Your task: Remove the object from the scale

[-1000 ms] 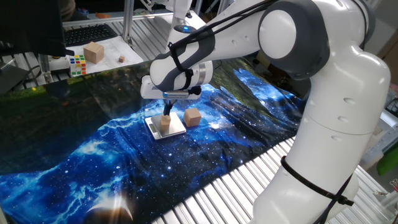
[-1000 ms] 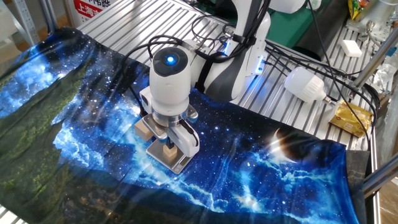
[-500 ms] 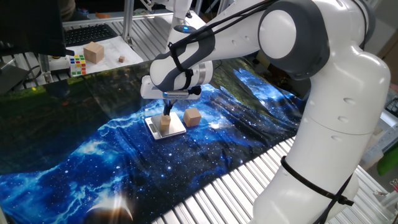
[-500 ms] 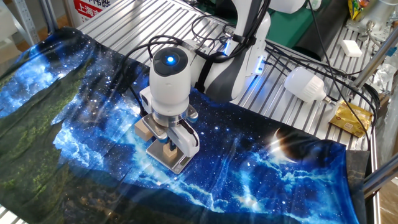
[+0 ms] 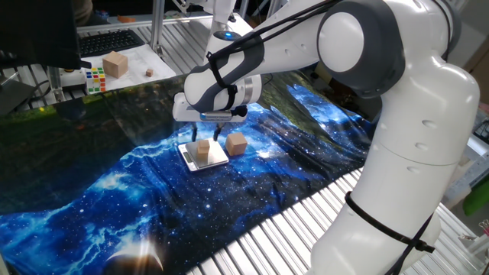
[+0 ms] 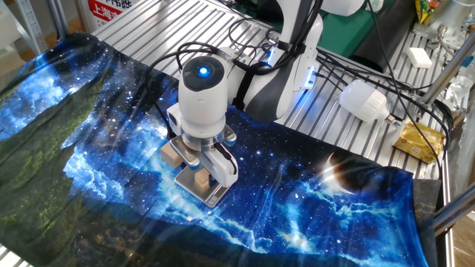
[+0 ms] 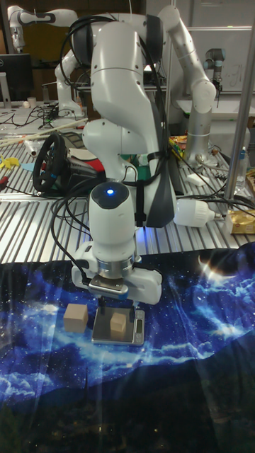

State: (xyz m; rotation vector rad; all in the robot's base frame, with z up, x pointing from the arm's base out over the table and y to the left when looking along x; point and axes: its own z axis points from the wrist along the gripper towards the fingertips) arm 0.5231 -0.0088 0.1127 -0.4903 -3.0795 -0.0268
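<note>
The hand point(image 5: 207, 138) hangs straight down over the scale point(image 5: 203, 156), fingers spread, one on either side of the small tan wooden block point(image 5: 202, 150), not squeezing it as far as I can tell. In the tall fixed view one dark finger point(image 7: 103, 309) sits just left of the block point(image 7: 119, 325) with a bit of daylight between them; the other one is hard to make out. So I'd call this the lineup right before the pinch.

The block is upright on the scale's plate, roughly centred, which leaves room for a finger on each side. The scale lies flat on the galaxy-print cloth point(image 5: 99, 191) covering the counter, so coming from above makes sense.

The light tan cube point(image 5: 236, 143) sits on the cloth just beside the scale, clear of it, but near enough that a spread finger could clip it.

For writing, there's a red and white sign point(image 6: 105, 10) at the top edge of the other fixed view with some characters on it, too small for me to read. The scale's display isn't readable either.
</note>
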